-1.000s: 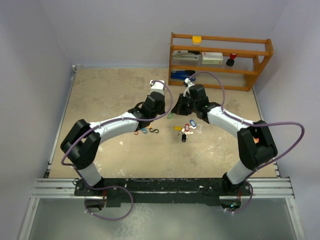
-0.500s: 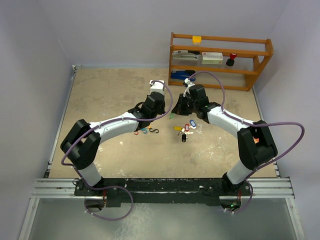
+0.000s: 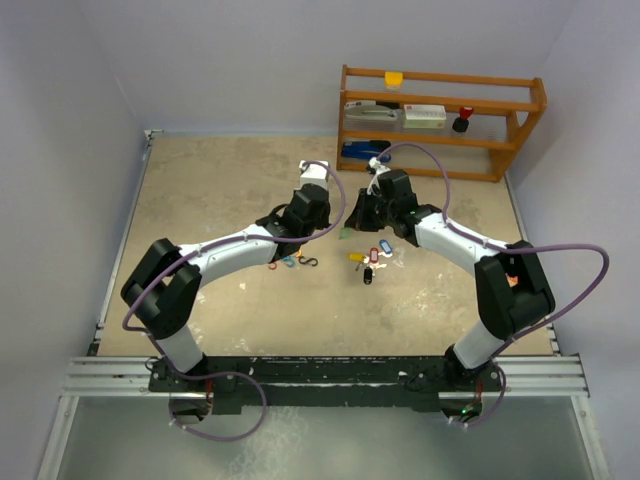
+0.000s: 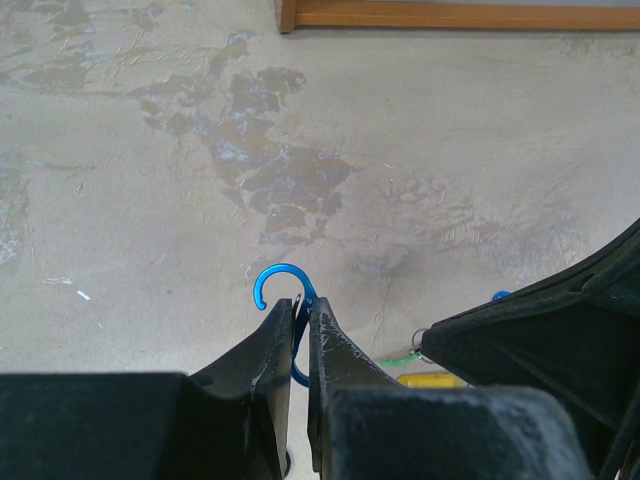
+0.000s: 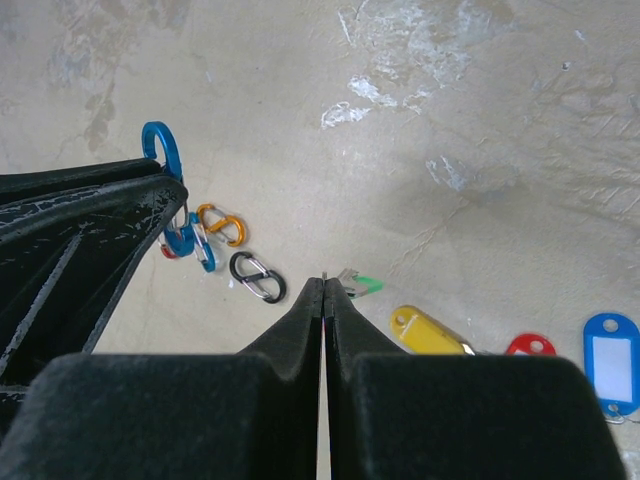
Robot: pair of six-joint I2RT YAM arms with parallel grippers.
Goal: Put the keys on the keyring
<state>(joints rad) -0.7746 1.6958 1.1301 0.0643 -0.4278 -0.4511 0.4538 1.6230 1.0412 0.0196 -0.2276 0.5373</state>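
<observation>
Top external: both arms reach in over the table [image 3: 200,200]. The left gripper [image 3: 330,226] and right gripper [image 3: 349,225] are near each other at mid-table, tips almost meeting. Finger state is too small to tell here. The green-tag key [image 3: 342,233] sits just beside the 2 tips. Near of it, 4 more lie on the table close together with neither gripper on them: yellow-tag key [image 3: 355,257], red-tag key [image 3: 373,255], blue-tag key [image 3: 385,246], black fob [image 3: 368,276]. Loose clips [image 3: 297,261] lie left of the keys, beside the left forearm. A wooden shelf [image 3: 440,140] stands far right by the wall.

Left wrist: the fingers [image 4: 270,350] are narrow, clamped on a blue clip [image 4: 283,277] whose curved hook pokes out past the tips. The right gripper's black body fills the right edge, close by. Bits of the yellow and green tags show between the 2 grippers.

Right wrist: the fingers [image 5: 290,330] are pressed flat together. The green-tag key lies just right of the tips, and I cannot tell whether it is pinched or only beside them. The yellow, red and blue tags sit at the near right. On the left, the left gripper holds the blue clip, with orange, black and blue loose clips next to it.
</observation>
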